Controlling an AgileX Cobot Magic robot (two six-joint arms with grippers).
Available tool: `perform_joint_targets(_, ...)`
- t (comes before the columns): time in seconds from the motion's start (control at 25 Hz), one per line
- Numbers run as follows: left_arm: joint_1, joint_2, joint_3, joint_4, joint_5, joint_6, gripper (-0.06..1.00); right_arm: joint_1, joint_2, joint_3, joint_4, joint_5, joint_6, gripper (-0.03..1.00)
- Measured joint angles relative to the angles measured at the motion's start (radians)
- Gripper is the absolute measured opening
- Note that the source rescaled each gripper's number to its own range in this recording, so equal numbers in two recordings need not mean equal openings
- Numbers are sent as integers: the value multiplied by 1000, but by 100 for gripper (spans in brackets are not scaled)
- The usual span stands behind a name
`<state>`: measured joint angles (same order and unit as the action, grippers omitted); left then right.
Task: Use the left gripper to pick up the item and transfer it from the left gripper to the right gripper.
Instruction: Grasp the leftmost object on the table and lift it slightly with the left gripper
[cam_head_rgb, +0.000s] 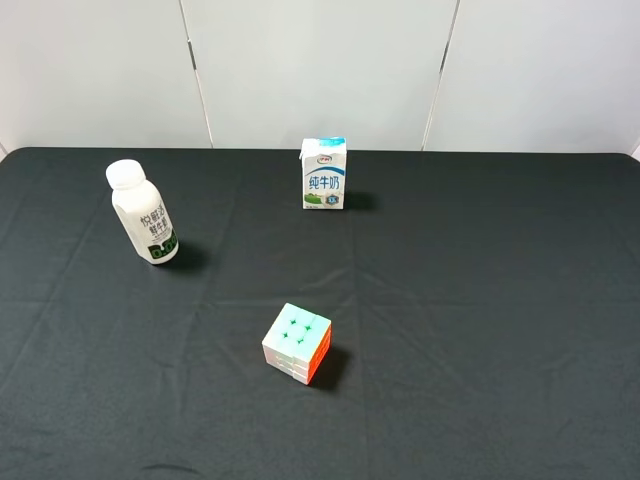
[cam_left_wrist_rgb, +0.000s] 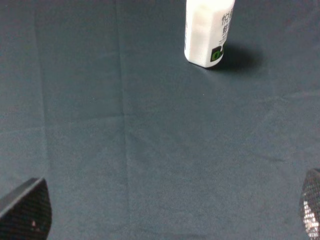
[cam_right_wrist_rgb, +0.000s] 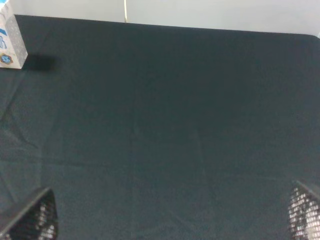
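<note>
a black cloth-covered surface (cam_head_rgb: 480, 300) is seen w/ three things on it. the white plastic bottle (cam_head_rgb: 143, 213), white-capped w/ a green-black label band, is stood on its base at the left rear, untouched, well apart from the rest. a small white-blue milk carton (cam_head_rgb: 324, 174) is stood at back centre. a pastel puzzle cube (cam_head_rgb: 297, 343) is set nearer the front. left gripper (cam_left_wrist_rgb: 168, 210) & right gripper (cam_right_wrist_rgb: 167, 215): both released, jaws spread wide, nothing held.

You see only the tips of your left gripper (cam_left_wrist_rgb: 168, 209): two dark wedges with a fine grid texture. Your right gripper (cam_right_wrist_rgb: 167, 214) shows similar dark tips, their mesh pattern paler
</note>
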<state>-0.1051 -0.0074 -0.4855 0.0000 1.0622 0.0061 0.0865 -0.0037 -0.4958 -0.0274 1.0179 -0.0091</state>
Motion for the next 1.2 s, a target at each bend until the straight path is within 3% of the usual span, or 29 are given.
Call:
perform_joint_targets(0.96, 0, 0, 0, 0, 0, 0, 100, 0, 0, 0, 0, 0, 0, 100)
perform_joint_targets(1.2, 0, 50, -82, 0, 18, 0, 100, 0, 0, 0, 0, 0, 0, 100)
